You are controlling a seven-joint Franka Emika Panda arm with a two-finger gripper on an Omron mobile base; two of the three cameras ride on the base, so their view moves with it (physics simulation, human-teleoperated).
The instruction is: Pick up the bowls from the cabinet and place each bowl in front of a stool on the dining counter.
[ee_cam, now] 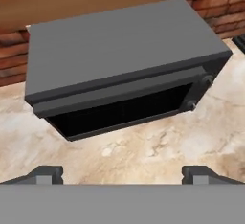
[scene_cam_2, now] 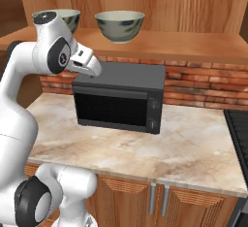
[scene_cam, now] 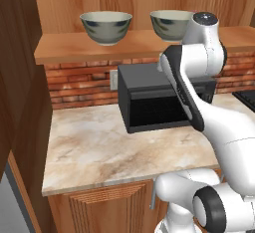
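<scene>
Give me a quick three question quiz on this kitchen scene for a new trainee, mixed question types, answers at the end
1. True or false: both bowls sit on the wooden shelf.
2. What stands on the marbled worktop under the shelf? A) a kettle B) a black microwave C) a toaster
3. Fill in: the gripper is ____ and holds nothing.

Key: 1 true; 2 B; 3 open

2 bowls (scene_cam: 106,27) on cabinet (scene_cam: 74,48) — microwave (scene_cam: 149,97) below
</scene>
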